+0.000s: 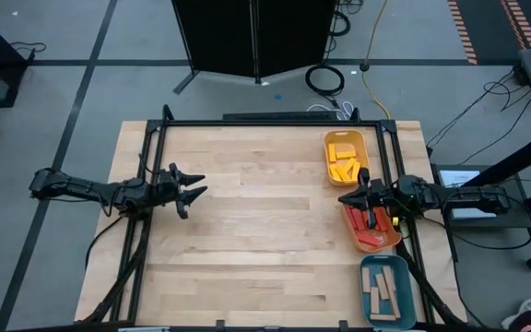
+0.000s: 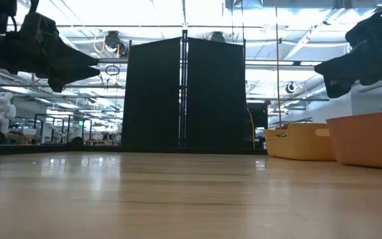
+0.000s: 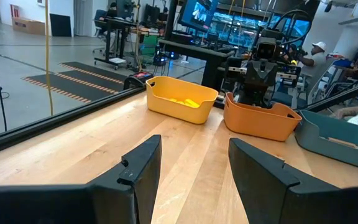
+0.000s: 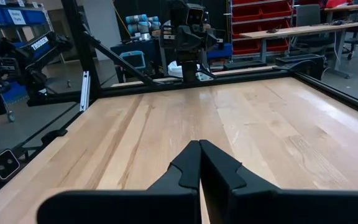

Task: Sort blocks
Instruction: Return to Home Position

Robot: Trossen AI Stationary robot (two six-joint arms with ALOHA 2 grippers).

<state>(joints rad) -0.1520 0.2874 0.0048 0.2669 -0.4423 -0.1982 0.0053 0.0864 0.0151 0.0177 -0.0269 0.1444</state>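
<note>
Here the left tool [image 1: 194, 188] hangs half open over the desk [image 1: 265, 258]; the right tool [image 1: 347, 197], closed empty, hovers at the orange tray [image 1: 381, 247].

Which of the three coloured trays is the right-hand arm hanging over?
The orange tray, middle of the three, holding red blocks; the yellow tray and teal tray flank it, clear of the right arm.

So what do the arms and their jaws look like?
The left arm and right arm are slim, dark, jointed links with bulkier wrists. Each ends in two black, wedge-shaped jaws tapering to blunt tips. No markings are visible.
</note>
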